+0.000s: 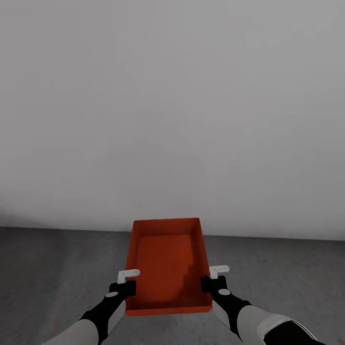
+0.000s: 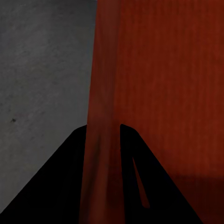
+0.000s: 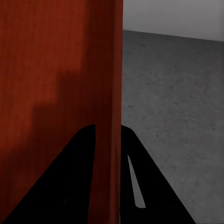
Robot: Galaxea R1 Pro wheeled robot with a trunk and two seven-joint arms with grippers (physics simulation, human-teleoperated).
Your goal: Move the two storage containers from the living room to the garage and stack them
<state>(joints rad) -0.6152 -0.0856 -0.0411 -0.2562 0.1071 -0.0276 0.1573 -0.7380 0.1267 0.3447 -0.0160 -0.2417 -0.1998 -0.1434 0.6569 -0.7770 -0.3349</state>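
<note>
Item: one orange-red rectangular plastic storage container [image 1: 165,261], thin straight walls, finely ribbed inner floor, open top, nothing visible inside. Position: held out in front of the robot, above the dark grey speckled concrete floor [image 1: 57,268], its far end towards the plain white-grey wall [image 1: 172,105].

Left gripper [image 1: 125,282]: black, with a white fingertip piece, set on the container's left long wall near the near end. Left wrist view: dark fingers [image 2: 60,182] stand either side of the red wall [image 2: 100,140], jaws narrowed and clamped onto it.

Right gripper [image 1: 214,279]: same build, set on the right long wall opposite the left one. Right wrist view: fingers [image 3: 74,177] straddle the wall [image 3: 109,116], jaws narrow and gripping it, grey floor [image 3: 177,102] beyond.
</note>
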